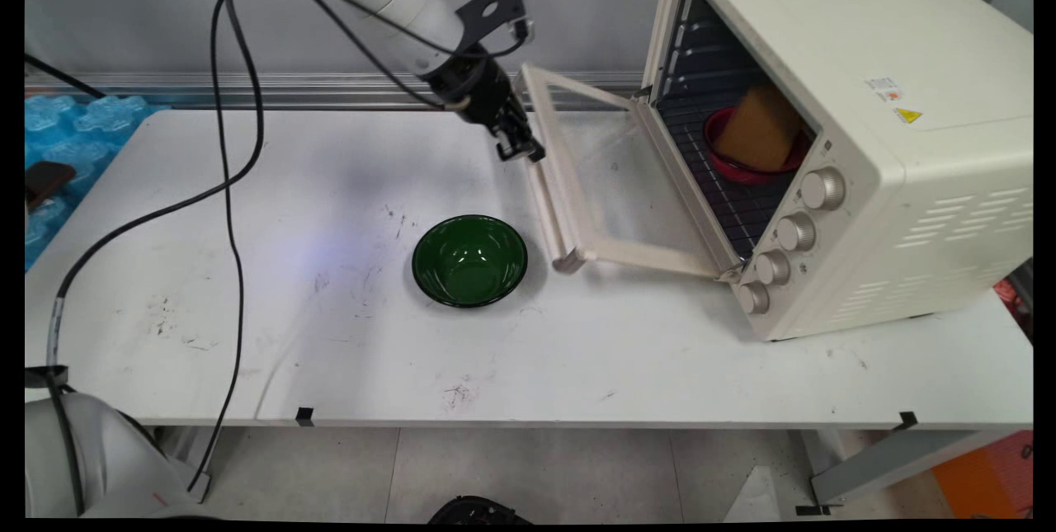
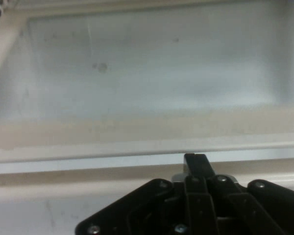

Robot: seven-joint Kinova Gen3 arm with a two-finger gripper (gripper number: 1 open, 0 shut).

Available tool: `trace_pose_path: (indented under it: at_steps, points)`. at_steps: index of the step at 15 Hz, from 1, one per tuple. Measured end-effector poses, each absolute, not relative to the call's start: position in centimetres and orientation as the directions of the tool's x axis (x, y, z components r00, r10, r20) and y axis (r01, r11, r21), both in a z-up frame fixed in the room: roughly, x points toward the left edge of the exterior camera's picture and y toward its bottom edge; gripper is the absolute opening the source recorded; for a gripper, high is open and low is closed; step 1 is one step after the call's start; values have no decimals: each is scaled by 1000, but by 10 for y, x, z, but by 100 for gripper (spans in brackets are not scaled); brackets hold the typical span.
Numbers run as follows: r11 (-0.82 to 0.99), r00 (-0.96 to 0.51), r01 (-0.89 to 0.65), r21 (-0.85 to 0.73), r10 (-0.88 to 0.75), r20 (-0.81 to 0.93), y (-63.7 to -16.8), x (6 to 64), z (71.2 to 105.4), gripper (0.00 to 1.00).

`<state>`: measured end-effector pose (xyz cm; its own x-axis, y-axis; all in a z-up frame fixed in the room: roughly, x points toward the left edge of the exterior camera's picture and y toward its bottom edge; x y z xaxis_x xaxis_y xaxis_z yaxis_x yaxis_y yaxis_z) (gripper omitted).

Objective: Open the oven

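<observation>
A cream toaster oven (image 1: pixel 891 62) stands at the right with its glass door (image 1: pixel 615 177) swung down and open. My gripper (image 1: pixel 520 151) is at the door's outer edge, its fingertips against the handle bar (image 1: pixel 547 194). The hand view shows the two fingers (image 2: pixel 195 164) pressed together, shut with nothing between them, their tip at the handle bar (image 2: pixel 112 149), and the door glass (image 2: pixel 152 63) beyond. Inside the oven, a red bowl (image 1: pixel 734 165) holding an orange-brown block (image 1: pixel 759 132) sits on the rack. An empty green bowl (image 1: pixel 469 260) rests on the table just left of the door.
Four knobs (image 1: pixel 792 233) run down the oven's front panel. Blue moulded packaging (image 1: pixel 74 132) lies off the table's far left end. Black cables (image 1: pixel 235 185) hang from the arm over the left half of the table.
</observation>
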<state>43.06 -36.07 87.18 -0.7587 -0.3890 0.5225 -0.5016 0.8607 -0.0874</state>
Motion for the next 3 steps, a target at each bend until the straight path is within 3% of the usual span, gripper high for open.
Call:
trace_pose_path:
  at_steps: [3]
  points:
    - [860,-771,-500,-98,-392,502,-352,443,863,0]
